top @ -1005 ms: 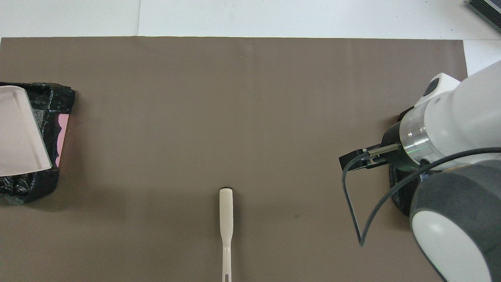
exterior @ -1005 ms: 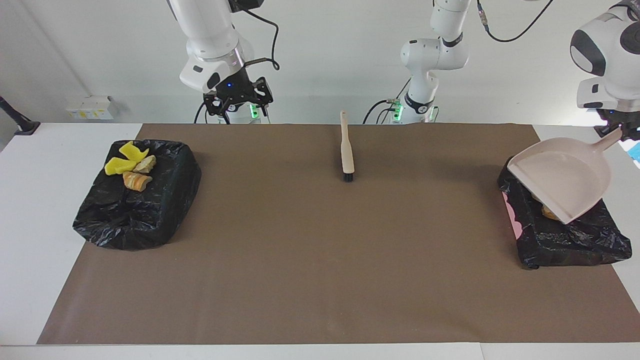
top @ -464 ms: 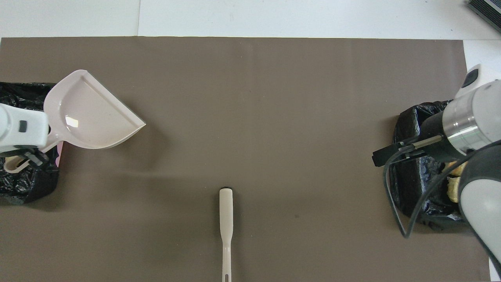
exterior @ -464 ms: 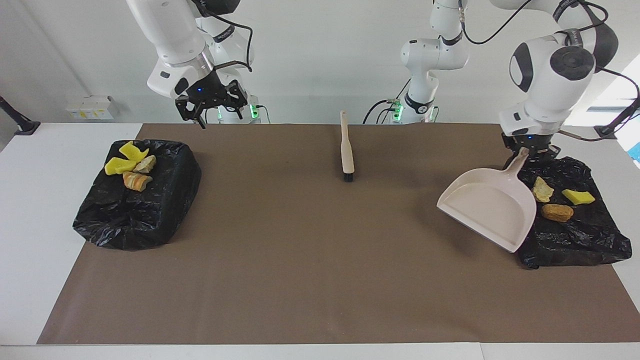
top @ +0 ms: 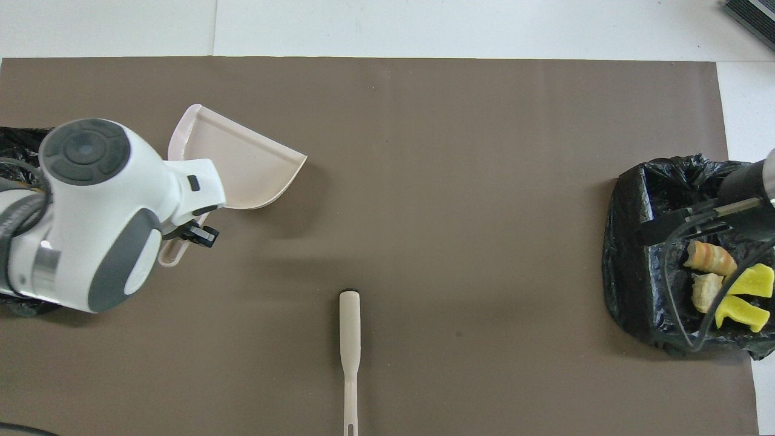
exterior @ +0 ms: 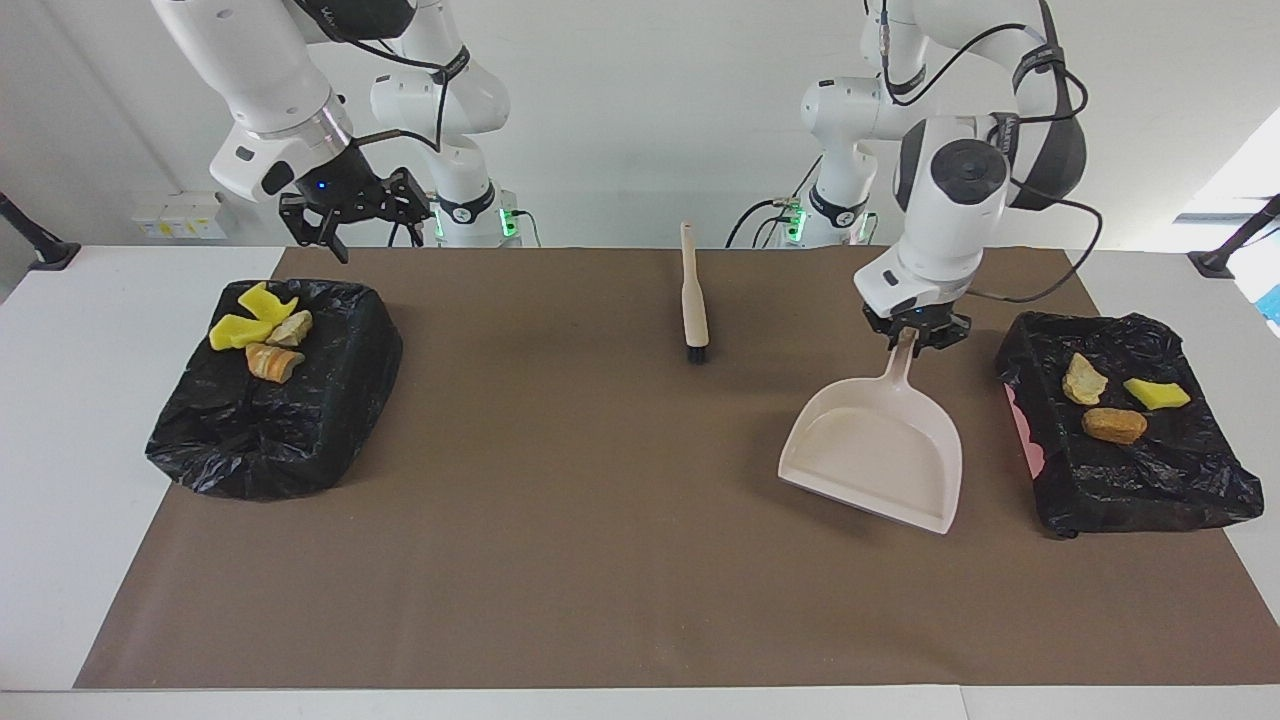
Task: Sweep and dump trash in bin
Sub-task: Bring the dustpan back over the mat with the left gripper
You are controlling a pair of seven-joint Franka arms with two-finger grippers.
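Already we see the trash split between two bins. Four pieces (exterior: 262, 340), yellow spongy scraps and tan bread-like chunks, lie in the black-bagged bin (exterior: 275, 420) at the right arm's end of the desk (exterior: 90, 420). Three more pieces (exterior: 1110, 400), one yellow and two tan, lie in the second black-bagged bin (exterior: 1140, 480) at the left arm's end, where a pink edge shows under the bag.

Between that second bin and the desk's middle, our left gripper (exterior: 912, 338) has its fingers clenched on the handle of the beige dustpan (exterior: 875, 455). We see the pan tilted, its open mouth pointing away from the robots, over the brown mat (exterior: 600, 520). We find nothing in the pan. Whether its front lip touches the mat we cannot tell.

A beige hand brush (exterior: 693, 300) lies on the mat near the robots' edge, about midway between the bins, with its black bristles pointing away from the robots. No gripper touches it.

Our right gripper (exterior: 345, 215) hangs in the air over the edge of the first bin nearest the desk's middle, its fingers released and holding nothing.
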